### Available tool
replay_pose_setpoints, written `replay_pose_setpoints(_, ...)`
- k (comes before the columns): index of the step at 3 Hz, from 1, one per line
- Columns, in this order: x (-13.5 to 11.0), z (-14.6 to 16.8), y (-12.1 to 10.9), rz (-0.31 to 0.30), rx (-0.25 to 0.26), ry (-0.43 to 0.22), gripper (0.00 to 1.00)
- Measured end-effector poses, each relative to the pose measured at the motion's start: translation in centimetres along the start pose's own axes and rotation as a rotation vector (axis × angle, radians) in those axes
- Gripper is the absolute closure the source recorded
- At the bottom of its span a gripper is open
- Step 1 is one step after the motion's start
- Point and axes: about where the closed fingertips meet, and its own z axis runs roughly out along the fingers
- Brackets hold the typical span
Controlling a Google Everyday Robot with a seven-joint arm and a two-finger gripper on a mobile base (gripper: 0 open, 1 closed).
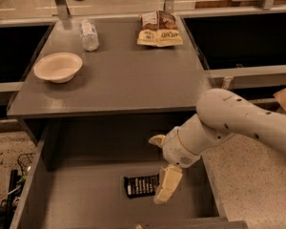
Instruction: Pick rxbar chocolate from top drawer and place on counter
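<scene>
Reaching down into the open top drawer [81, 199], the robot's arm [248, 123] comes in from the right, below the front edge of the counter tabletop [119, 80]. The drawer is pulled out toward the near side, and its flat bottom is bare apart from one item.

The gripper [157, 168] hangs low over the right-centre of the drawer bottom. Its jaws look released and spread. One cream finger points down at the near side, and the other tip shows farther back, toward the drawer's rear wall.

On the far part of the tabletop lies a tan-and-brown snack bag [159, 30]. Its printing is too small to read. A pale bowl [58, 67] sits upright at the left. A small clear bottle [89, 34] lies on its side at the far left.

The rxbar chocolate [139, 186] lies flat on the drawer bottom, near the middle. Its long axis runs left to right, tipped only slightly. The near finger overlaps the bar's right end, so most of the bar lies just left of the jaws. Whether the finger touches the bar cannot be told. My judgement is that the jaws need a small shift left to straddle the bar across its short width. Rows of white lettering show on the black wrapper, but none of it is legible.
</scene>
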Motion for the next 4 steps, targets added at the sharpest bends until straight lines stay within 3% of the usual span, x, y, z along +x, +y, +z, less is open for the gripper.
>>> replay_pose_setpoints(2, 0.0, 0.3, 0.0, -0.017, 0.039, 0.058, 0.00)
replay_pose_setpoints(3, -0.2, 0.6, 0.2, -0.047, 0.106, 0.129, 0.00)
replay_pose_setpoints(4, -0.1, 1.4, 0.2, -0.040, 0.111, 0.139, 0.00)
